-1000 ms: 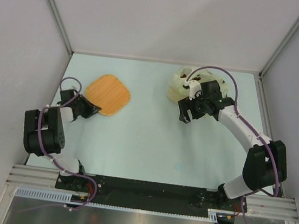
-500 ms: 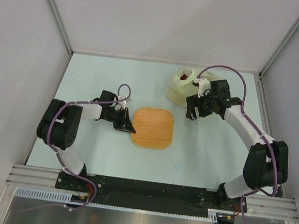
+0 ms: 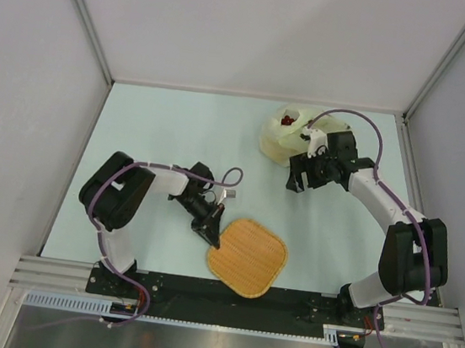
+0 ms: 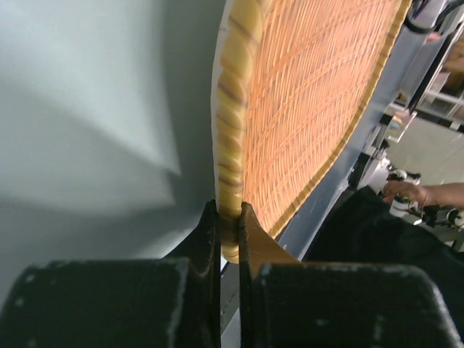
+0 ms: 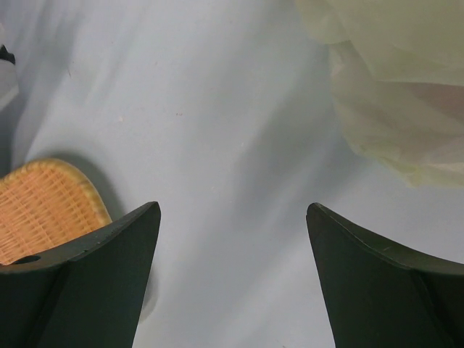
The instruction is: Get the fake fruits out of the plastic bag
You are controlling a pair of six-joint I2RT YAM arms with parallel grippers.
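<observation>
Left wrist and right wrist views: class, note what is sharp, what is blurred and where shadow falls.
Left wrist view: the woven mat shows sharp weave, the left gripper pinching its rim is dark and soft, and grey shadow lies on the table beside it. Right wrist view: the right gripper is blurred at its edges, the plastic bag pale and soft.

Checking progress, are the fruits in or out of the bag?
In: red fruit shows inside the plastic bag at its mouth; the others are hidden.

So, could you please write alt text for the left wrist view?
The left gripper is shut on the pale braided rim of the orange woven square mat, which fills the upper right. Pale blue-green table lies to its left.
</observation>
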